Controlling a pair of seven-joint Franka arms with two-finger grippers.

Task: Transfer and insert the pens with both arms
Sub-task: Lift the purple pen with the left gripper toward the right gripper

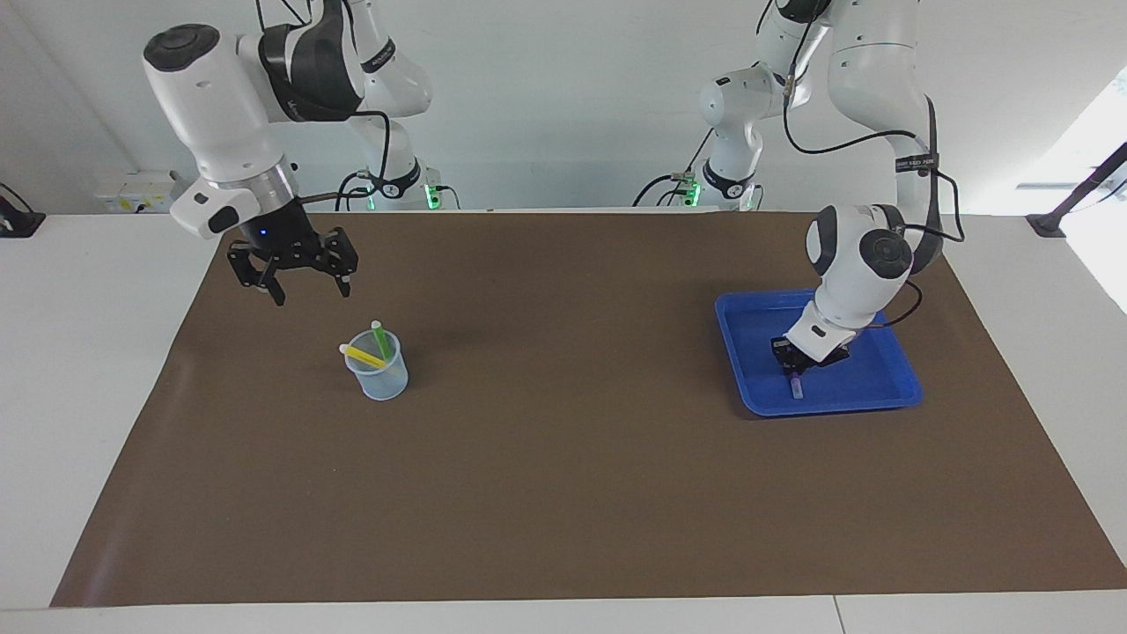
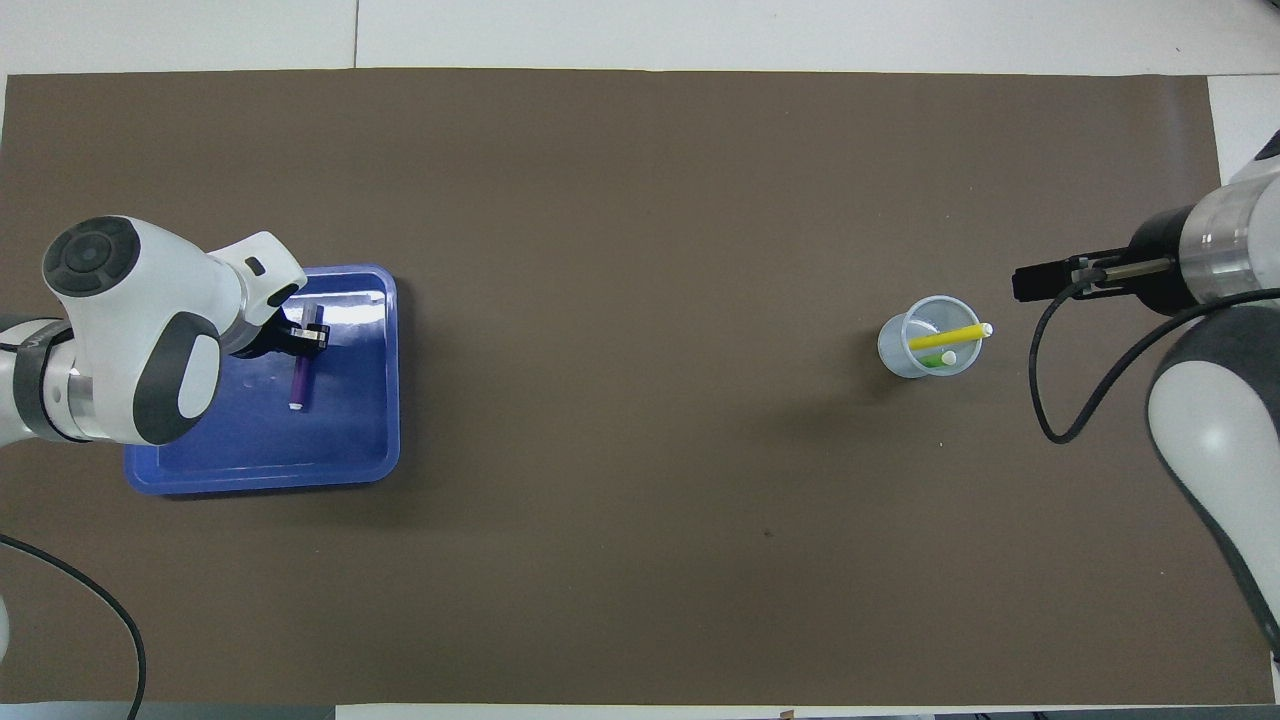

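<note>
Pens, three, slim markers with pale whitish ends. Purple pen [image 1: 795, 382] [image 2: 299, 378]: in the blue tray [image 1: 889, 394] [image 2: 260, 470], one end clenched by the left gripper [image 1: 799, 359] [image 2: 312, 336], whose fingers are closed on it; whether the whitish end rests on the tray floor or hangs just above it cannot be told. Yellow pen [image 1: 364, 355] [image 2: 952, 336]: inside the clear plastic cup [image 1: 380, 376] [image 2: 900, 355], leaning steeply across it, whitish tip out past the rim. Green pen [image 1: 379, 338] [image 2: 940, 359]: same cup, standing nearly upright, touching or just beside the yellow one.

Tray: shallow rectangular plastic, glossy, raised rim, rounded corners, toward the left arm's end of the table. Cup: translucent, tapered, round mouth, toward the right arm's end, well apart from the tray. Bare mat lies between the two.

Right gripper [image 1: 306, 288] [image 2: 1040, 282]: black, raised in the air over the brown mat [image 1: 563, 493] [image 2: 640, 180], clear of the cup, fingers spread apart and empty. A black cable loops from its wrist.

Mat: matte brown sheet, smooth, covering most of the white table [image 1: 88, 352] [image 2: 700, 30].

Arms: white jointed shells with dark grey pads and silver wrist rings. A dark band on each arm carries small lettering, too small to read.
</note>
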